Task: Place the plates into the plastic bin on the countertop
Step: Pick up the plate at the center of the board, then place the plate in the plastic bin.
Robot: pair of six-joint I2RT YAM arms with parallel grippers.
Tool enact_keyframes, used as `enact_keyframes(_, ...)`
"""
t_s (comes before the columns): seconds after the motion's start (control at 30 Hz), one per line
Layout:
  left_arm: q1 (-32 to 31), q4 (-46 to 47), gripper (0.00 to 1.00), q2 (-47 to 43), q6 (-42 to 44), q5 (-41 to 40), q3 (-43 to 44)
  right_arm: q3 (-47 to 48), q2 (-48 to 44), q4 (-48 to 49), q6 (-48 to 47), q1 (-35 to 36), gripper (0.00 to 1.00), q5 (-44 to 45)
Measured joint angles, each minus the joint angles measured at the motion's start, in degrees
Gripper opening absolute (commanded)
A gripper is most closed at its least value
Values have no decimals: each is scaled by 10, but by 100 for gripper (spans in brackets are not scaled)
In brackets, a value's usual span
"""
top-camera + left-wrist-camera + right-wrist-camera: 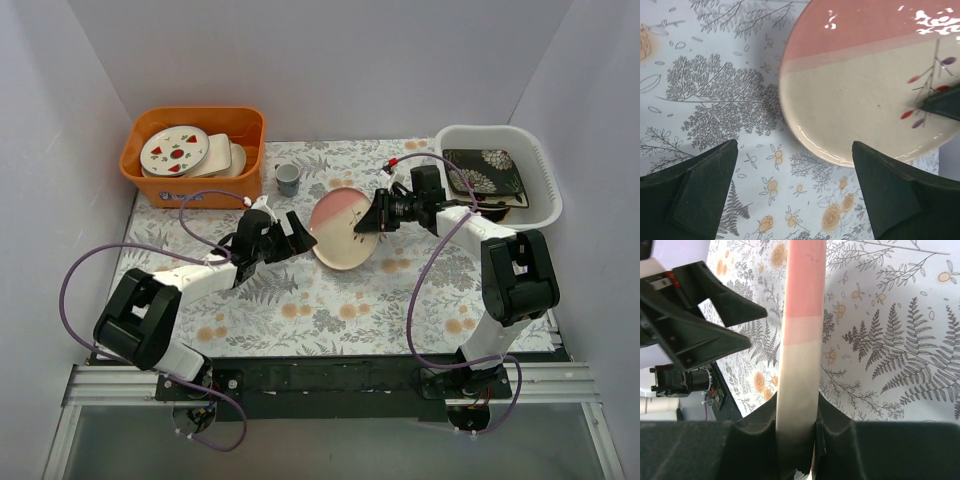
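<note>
Pink plate [343, 228] (rim pinched by the right tool [368, 226]) tilts steeply, face toward the spread left tool [295, 233]; a cup [288, 178] stands behind, white bin [545, 175] rightward.

**Colours on your table**

At the centre you see a round plate [342, 228]. It is pink across the top and cream below, with a thin sprig of red and purple leaves toward its 3 o'clock. The countertop [330, 310] is pale, printed with grey ferns and small orange flowers. At 1 o'clock the white bin [480, 131] holds a black square plate [485, 172] with white chrysanthemums. At 11 o'clock an orange bin [190, 190] holds a white plate [174, 150] marked red and green. Your left gripper [290, 232] and right gripper [372, 222] are black, and the cables [80, 265] are purple.
</note>
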Motion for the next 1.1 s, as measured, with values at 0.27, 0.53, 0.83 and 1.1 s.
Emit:
enact_keyframes(0.27,0,45,98,-86,4,-6,-49,41,-12,-44,-9,0,1,27)
enact_keyframes(0.53,0,62,98,-108,7,-12,-57,81,-15,-86,-21,-2,1,47)
enact_keyframes(0.83,0,63,98,-108,10,-13,-59,147,-15,-137,-35,-26,1,61)
enact_keyframes(1.1,0,63,98,-106,10,-13,-59,178,-15,-153,-33,-89,1,67)
